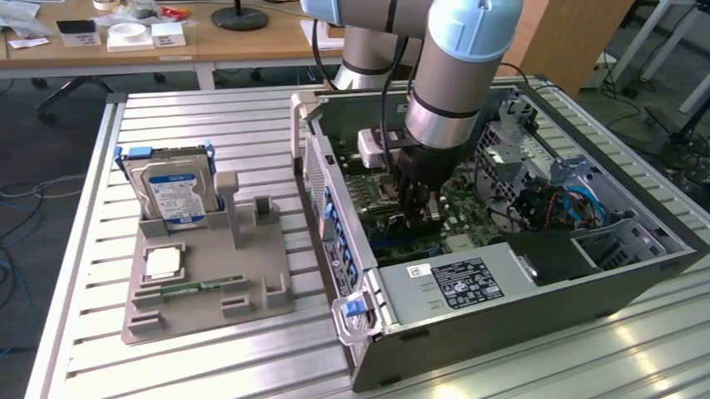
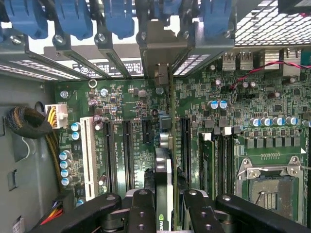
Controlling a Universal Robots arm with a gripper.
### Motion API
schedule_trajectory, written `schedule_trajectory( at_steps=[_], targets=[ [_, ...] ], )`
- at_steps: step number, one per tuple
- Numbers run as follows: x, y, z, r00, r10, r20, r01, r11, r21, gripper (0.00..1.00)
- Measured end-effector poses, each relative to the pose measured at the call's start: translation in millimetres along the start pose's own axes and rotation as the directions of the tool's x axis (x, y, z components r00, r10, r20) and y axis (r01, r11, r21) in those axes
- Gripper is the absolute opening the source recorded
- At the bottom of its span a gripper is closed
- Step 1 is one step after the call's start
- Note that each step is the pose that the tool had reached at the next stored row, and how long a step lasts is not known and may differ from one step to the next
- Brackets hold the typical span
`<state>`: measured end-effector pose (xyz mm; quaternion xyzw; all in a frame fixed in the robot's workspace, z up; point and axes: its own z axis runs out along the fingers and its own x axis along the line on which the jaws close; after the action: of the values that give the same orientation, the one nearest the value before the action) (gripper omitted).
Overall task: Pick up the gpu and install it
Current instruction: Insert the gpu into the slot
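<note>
GPU [image 2: 164, 160] edge-on over motherboard [image 2: 121, 102] slots | fingers [image 2: 146, 213] clamped on it | inside case [image 1: 533, 299]

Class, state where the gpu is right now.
In the wrist view the gpu stands edge-on, gripped in the hand, over the motherboard slots inside the open computer case.
</note>
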<state>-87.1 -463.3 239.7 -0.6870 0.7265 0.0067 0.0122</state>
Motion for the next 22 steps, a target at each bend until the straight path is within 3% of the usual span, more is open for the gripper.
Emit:
schedule_trajectory(
  at_steps=[22],
  targets=[
    [-0.1,0.0,0.3,1.0,0.0,0.0006,0.0,1.0,0.0002,0.27]
  ],
)
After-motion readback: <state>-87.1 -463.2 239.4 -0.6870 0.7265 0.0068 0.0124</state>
